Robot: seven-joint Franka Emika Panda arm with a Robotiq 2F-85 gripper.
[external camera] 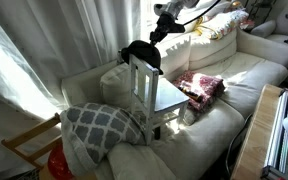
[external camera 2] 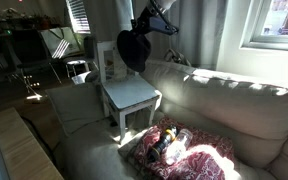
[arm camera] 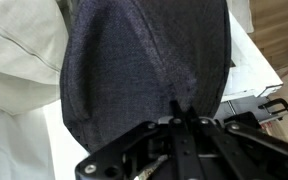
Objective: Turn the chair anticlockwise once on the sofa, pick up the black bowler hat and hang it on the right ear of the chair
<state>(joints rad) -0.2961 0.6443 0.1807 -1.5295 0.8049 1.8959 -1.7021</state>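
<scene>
The white chair (external camera: 152, 92) stands on the cream sofa (external camera: 234, 72); both also show in an exterior view, the chair (external camera 2: 131, 97) and the sofa (external camera 2: 224, 100). My gripper (external camera: 160, 38) is shut on the black bowler hat (external camera: 141, 52) and holds it at the top of the chair's backrest. In an exterior view the gripper (external camera 2: 150, 24) is just above the hat (external camera 2: 132, 49). In the wrist view the hat (arm camera: 144, 55) fills the frame above the closed fingers (arm camera: 184, 108). I cannot tell whether the hat rests on a backrest post.
A grey-and-white patterned pillow (external camera: 99, 126) lies in front of the chair. A red-pink cloth (external camera: 200, 87) (external camera 2: 180, 150) lies on the sofa seat. A bare wooden chair frame (external camera: 26, 146) and a wooden table (external camera: 256, 140) flank the sofa.
</scene>
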